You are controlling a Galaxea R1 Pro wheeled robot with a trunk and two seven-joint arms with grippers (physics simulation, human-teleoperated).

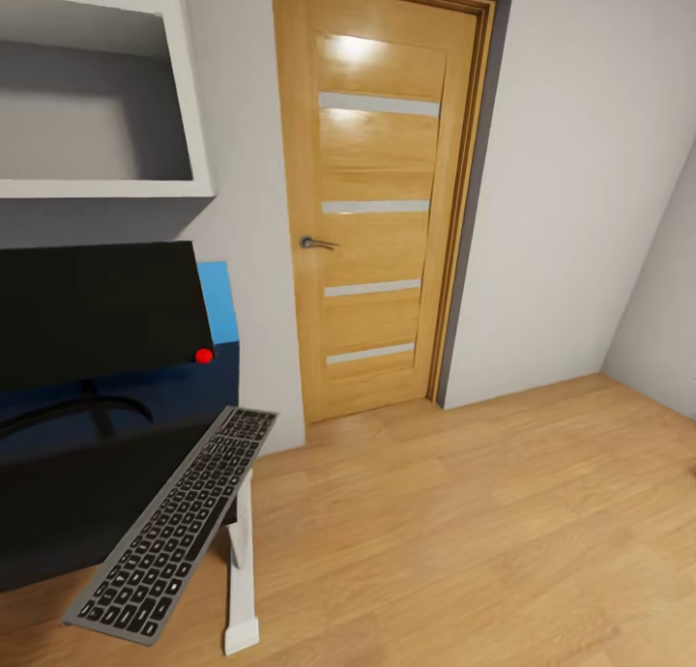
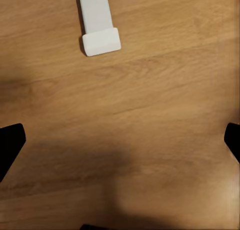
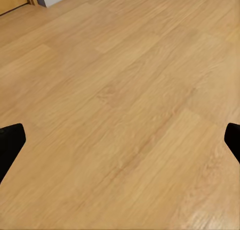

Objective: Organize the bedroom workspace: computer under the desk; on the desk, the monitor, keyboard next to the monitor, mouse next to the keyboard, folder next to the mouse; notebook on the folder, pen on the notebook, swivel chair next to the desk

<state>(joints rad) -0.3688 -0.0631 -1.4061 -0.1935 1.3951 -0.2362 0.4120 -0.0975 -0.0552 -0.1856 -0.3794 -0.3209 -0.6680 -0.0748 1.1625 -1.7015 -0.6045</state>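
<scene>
Head view: keyboard [image 1: 179, 527] overhangs surface [image 1: 58, 512] edge, long axis running away, on my left.
Tools: left tool [image 2: 120, 140] and right tool [image 3: 120, 140] both wide, empty, over floor [image 3: 130, 90].

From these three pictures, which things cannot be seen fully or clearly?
- Monitor, head view: its left part is cut off by the picture edge.
- Blue folder, head view: mostly hidden behind the monitor.
- Keyboard, head view: whether it rests fully on the desk is unclear.
- Both end effectors, wrist views: only dark fingertips at the edges.

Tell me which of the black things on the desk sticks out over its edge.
The keyboard: long, slim, with black keys, it hangs past the desk corner over the wood floor. The monitor stands upright, wholly on the desk.
</scene>
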